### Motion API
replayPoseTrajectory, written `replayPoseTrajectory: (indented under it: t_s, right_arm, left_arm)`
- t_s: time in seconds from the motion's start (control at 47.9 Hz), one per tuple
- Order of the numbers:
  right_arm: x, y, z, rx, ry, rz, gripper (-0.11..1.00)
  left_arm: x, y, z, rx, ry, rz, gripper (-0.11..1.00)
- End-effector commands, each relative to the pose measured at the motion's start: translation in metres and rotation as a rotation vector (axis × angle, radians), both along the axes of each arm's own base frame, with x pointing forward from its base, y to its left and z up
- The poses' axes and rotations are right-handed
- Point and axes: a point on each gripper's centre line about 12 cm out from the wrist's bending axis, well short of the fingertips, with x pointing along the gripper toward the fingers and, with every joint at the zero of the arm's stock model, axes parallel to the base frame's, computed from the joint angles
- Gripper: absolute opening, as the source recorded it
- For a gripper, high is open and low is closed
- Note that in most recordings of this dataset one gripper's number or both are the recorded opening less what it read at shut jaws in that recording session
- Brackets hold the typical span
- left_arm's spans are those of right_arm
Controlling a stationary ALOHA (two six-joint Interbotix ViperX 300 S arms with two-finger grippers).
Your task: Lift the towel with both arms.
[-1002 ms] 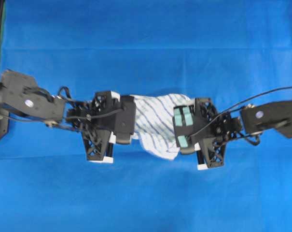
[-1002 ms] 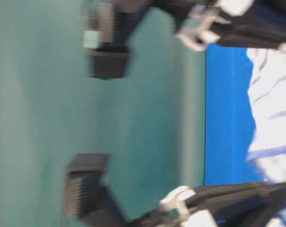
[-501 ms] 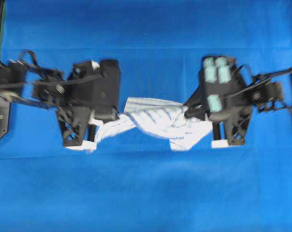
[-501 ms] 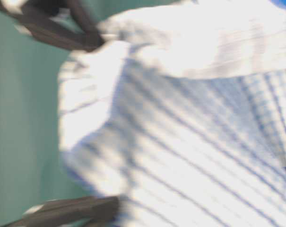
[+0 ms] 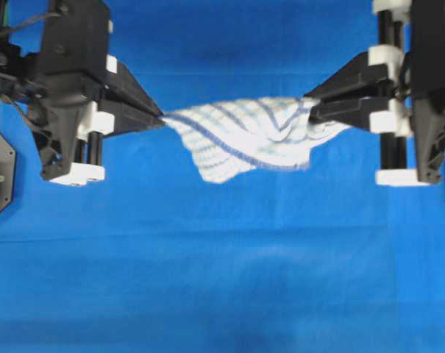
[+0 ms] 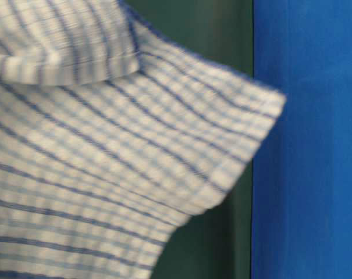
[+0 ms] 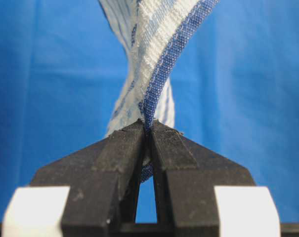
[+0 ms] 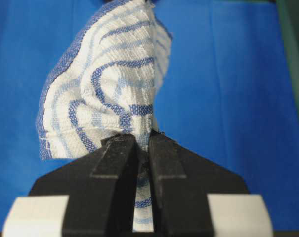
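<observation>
Filling the table-level view, towel [image 6: 106, 145] hides arms

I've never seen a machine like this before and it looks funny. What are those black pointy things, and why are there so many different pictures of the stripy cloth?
The black pointy things are the pinchers of two robot arms. In the picture from above, the left gripper and the right gripper each pinch one end of a blue-and-white striped towel, so it hangs stretched between them over the blue cloth that covers the table. Two more pictures come from little cameras on the robot's wrists: they look straight along the fingers, so you see them squeezed shut on the towel's edge very close up. The last picture comes from a camera low by the table, and the towel hangs so near it that it fills most of the view, a bit blurry.
</observation>
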Motion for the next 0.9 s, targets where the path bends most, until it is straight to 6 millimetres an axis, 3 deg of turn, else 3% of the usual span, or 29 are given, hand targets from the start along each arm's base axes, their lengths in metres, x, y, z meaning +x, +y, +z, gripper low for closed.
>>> replayPoseTrajectory:
  t_s: [0.0,0.772,0.814,0.877]
  right_arm:
    - [-0.007,-0.002,0.022,-0.003,-0.055,-0.003,0.08]
    - [-0.001,-0.002,0.009,-0.001,0.008,-0.012,0.09]
    - [-0.001,-0.002,0.009,0.000,0.008,-0.013,0.16]
    - [0.000,-0.002,0.007,0.001,0.013,-0.016,0.34]
  left_arm:
    - [-0.005,0.001,0.020,0.006,-0.046,0.001,0.02]
    - [0.003,0.001,0.015,0.067,-0.036,-0.038,0.03]
    - [0.003,0.001,0.015,0.071,-0.043,-0.040,0.03]
    - [0.003,0.002,0.016,0.071,-0.059,-0.039,0.06]
